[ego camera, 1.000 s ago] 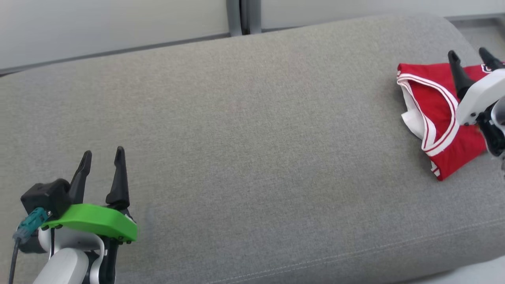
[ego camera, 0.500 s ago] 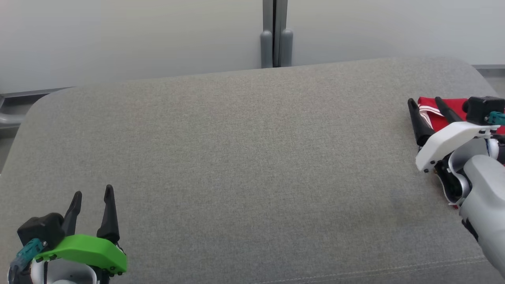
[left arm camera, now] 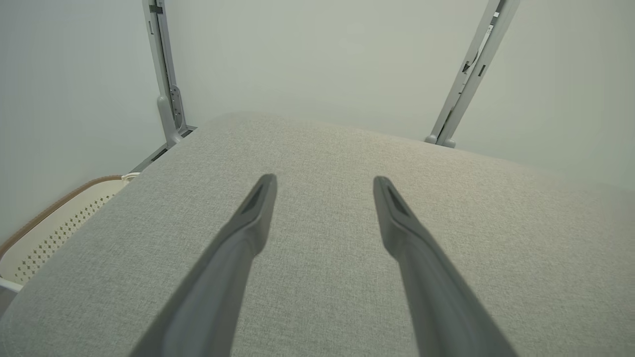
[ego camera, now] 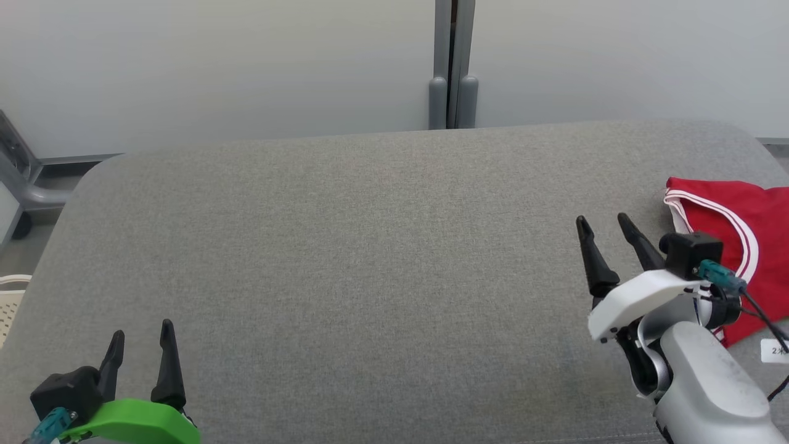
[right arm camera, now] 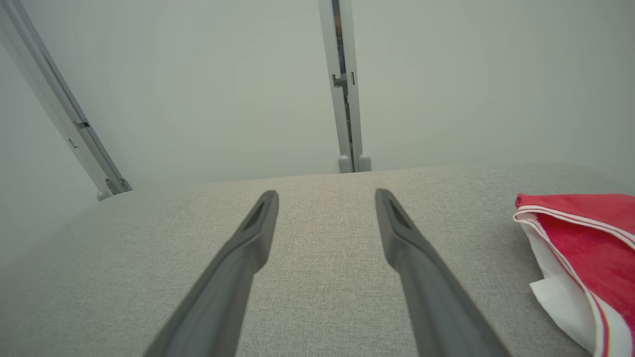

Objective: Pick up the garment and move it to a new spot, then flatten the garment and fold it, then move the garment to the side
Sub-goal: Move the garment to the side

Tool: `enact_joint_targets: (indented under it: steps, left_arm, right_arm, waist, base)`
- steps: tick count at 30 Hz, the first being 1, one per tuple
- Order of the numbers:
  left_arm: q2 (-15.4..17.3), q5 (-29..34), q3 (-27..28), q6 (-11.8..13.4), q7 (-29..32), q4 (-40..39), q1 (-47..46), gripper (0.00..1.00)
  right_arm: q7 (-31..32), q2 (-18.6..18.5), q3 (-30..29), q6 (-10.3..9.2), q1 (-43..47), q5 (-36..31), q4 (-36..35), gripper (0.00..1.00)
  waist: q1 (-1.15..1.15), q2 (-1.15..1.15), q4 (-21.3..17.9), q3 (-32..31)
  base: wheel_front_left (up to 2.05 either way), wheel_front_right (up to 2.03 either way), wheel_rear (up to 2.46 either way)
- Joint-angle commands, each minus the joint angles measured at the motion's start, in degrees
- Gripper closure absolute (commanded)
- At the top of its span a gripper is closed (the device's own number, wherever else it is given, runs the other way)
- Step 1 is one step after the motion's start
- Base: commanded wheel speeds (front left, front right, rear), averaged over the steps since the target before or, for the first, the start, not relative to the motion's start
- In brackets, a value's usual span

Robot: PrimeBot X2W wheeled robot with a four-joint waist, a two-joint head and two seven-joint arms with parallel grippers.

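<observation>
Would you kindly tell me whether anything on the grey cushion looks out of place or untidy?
Only the red garment: it lies rumpled at the right edge of the grey cushion, with white lining poking out beneath its striped trim. Nothing looks spilled or damaged.

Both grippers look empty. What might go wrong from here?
1. The red garment lies at the right end of the grey cushion, partly out of frame; a nudge might push it off.
2. The open right gripper and its cable sit close beside it; a sweep could snag the fabric.
</observation>
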Motion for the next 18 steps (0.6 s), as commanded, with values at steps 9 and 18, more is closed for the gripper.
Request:
enact_joint_targets:
  steps: [9,18]
  left_arm:
    - [-0.8,2.5,-2.3,-1.3,-1.5,-0.4,-0.1,0.00]
    - [-1.2,3.0,-3.9,-2.6,-0.2,1.5,-3.5,0.00]
  right_arm:
    - [5.5,7.4,-8.3,-0.02,11.8,-12.0,-13.0,0.00]
    - [10.3,10.3,-11.8,-0.02,19.3,-15.9,-23.4,0.00]
  waist:
    - [0.00,0.00,0.4,-1.2]
    - [0.00,0.00,-0.3,-1.3]
  base:
    - [0.00,0.00,0.00]
    - [0.00,0.00,0.00]
